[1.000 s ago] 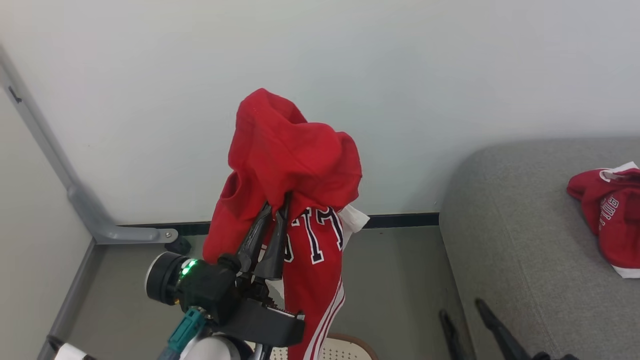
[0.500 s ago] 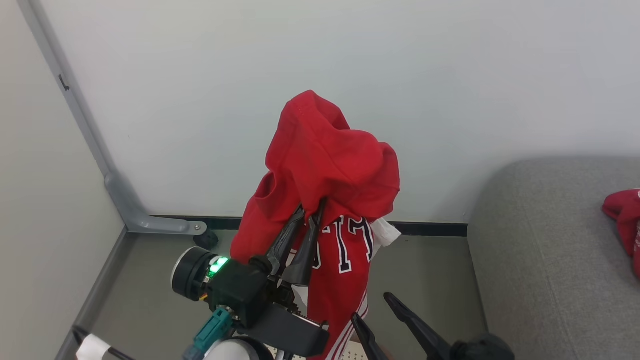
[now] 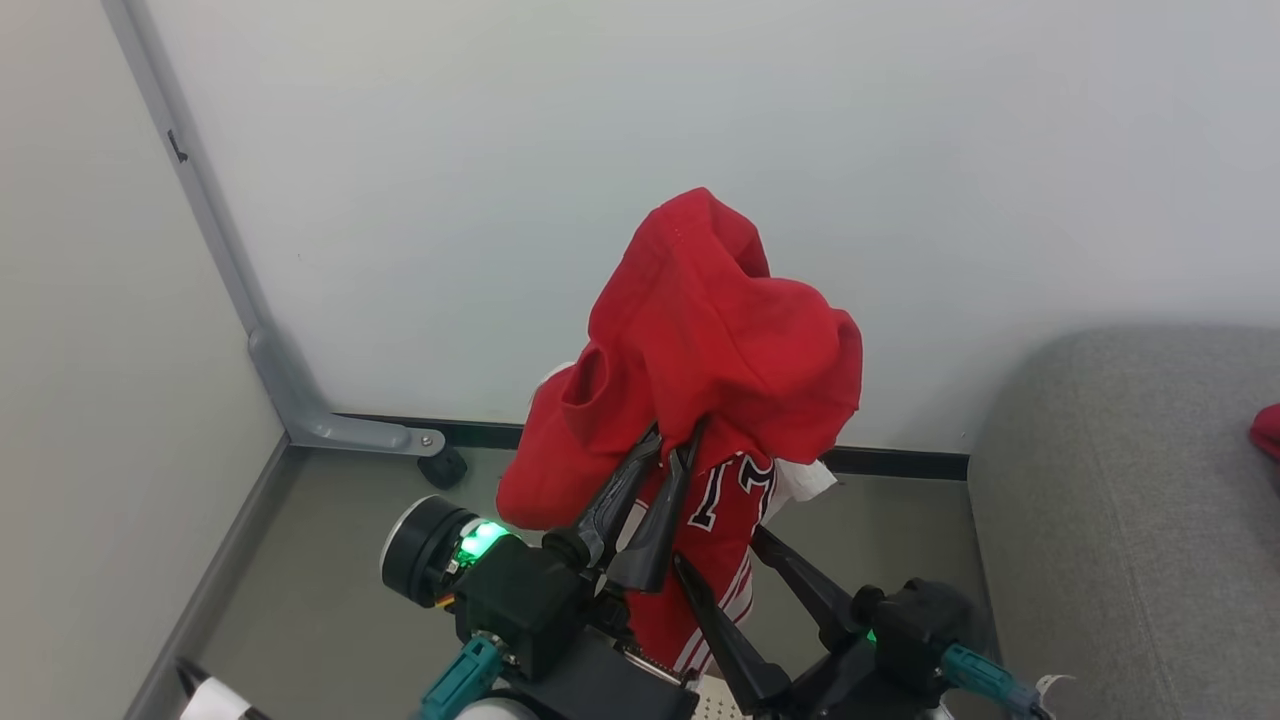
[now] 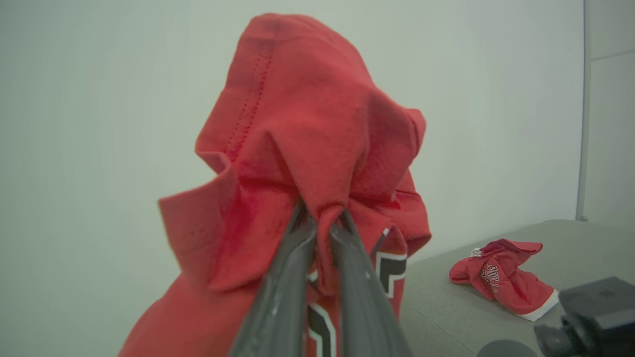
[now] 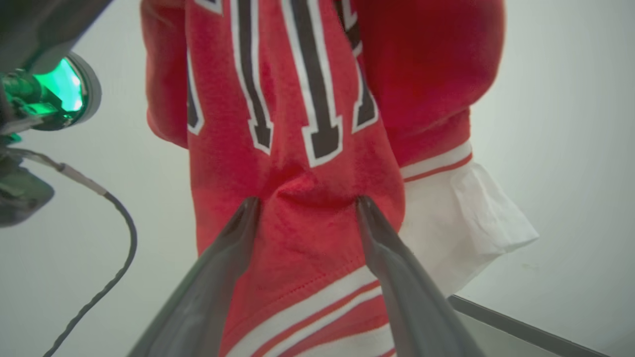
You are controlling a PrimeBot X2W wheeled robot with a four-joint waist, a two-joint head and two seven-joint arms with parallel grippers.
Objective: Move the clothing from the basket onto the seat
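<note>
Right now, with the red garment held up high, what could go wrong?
The left gripper pinches only a small fold of the garment, so it may slip free. The open right gripper presses into the hanging part and could snag it.

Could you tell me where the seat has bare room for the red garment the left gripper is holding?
The seat is bare from its rounded corner by the wall to the red garment lying on it. Crowded: around the held garment, pinched by the left gripper, with the open right gripper against it.
</note>
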